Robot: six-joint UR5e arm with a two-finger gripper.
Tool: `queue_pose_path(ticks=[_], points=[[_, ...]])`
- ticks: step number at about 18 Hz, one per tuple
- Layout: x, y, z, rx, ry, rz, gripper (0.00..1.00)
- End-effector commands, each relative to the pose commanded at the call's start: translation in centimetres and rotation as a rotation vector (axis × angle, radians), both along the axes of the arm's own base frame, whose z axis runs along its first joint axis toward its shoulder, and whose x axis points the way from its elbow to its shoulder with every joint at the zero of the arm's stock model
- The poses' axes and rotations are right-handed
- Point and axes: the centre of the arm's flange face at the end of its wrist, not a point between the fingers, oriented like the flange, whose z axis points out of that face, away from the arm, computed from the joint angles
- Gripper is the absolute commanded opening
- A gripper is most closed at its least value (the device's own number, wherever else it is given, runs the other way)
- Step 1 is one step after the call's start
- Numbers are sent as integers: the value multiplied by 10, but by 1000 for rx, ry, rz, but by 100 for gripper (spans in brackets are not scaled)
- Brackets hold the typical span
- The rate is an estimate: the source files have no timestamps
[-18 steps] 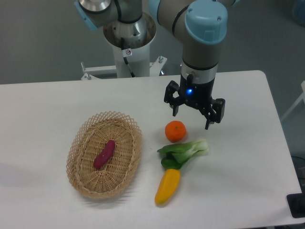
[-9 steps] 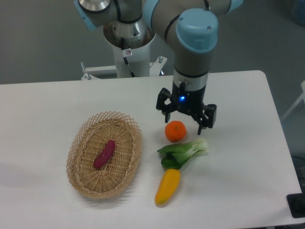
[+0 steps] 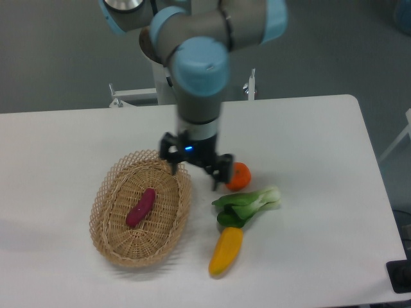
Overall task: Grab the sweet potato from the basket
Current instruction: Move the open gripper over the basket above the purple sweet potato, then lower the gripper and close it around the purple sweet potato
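The tool points downward with its two fingers spread wide apart; nothing is held between them. One finger tip shows over the far right rim of the basket, and the other finger tip shows just beside the left edge of the orange fruit. A small blue light is lit on the tool body above the fingers. The wrist above the tool carries a light blue end cap, and the grey arm rises from there toward the upper edge of the view.

The basket lies below and to the left of the tool. It is an oval wicker basket with an open lattice rim, and it rests on the white surface. The sweet potato lies inside the basket, near the middle of the basket floor, below and to the left of the tool and apart from both fingers. It is a small magenta-purple tuber, lying at a slant with its upper end toward the tool.

The orange fruit sits on the surface just right of the tool, partly covered by the right finger. A green leafy vegetable, likely bok choy, lies below and to the right of the tool, near the orange fruit. A yellow-orange pepper lies further below, with its upper end touching the dark leaves of the leafy vegetable.
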Motion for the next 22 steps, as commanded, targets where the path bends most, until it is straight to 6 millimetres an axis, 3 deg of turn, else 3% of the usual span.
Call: queue_pose_path(ticks=[4, 11, 17, 22], points=[[28, 8, -40, 32, 13, 21, 100], [39, 21, -94, -68, 27, -10, 100], [44, 28, -124, -100, 33, -24, 100], [48, 30, -129, -102, 31, -32, 100]])
